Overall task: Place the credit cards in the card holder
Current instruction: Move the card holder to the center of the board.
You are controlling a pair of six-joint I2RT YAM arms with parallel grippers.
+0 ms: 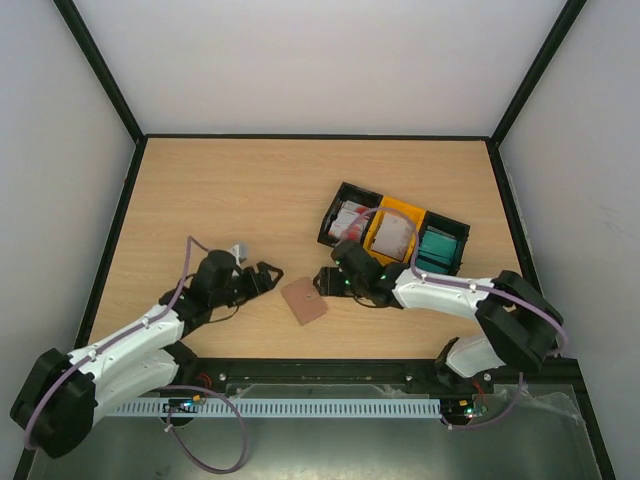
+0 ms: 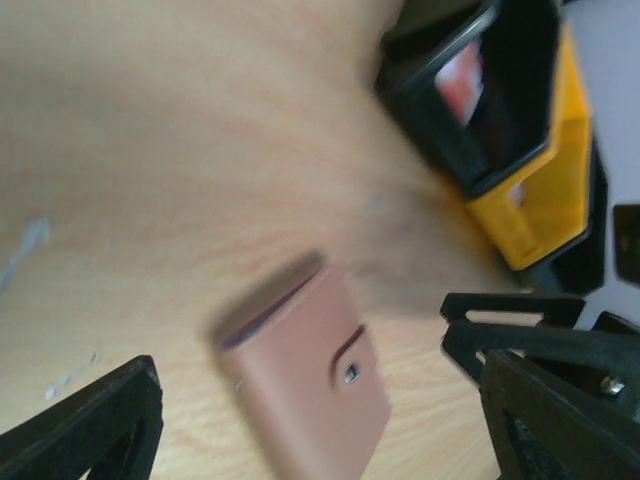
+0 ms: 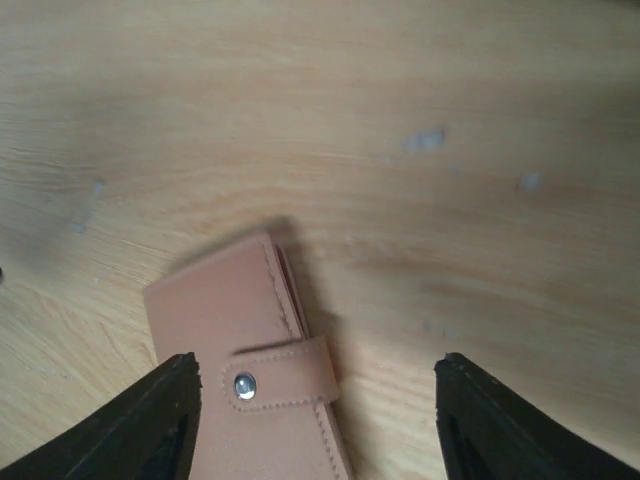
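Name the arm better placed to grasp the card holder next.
Right, narrowly: the closed card holder lies between the open right fingers, with its snap strap directly ahead of them. The open left fingers also frame it, seemingly from slightly farther off.

Lit brightly and evenly from above, with soft, short shadows on the counter [image 1: 230, 190]. Crisp in the top view. Smeared by motion blur in the left wrist view, streaking the card holder [image 2: 310, 385] and the trays [image 2: 530, 200]. Slightly soft in the right wrist view, dimly shadowed at the far edge.
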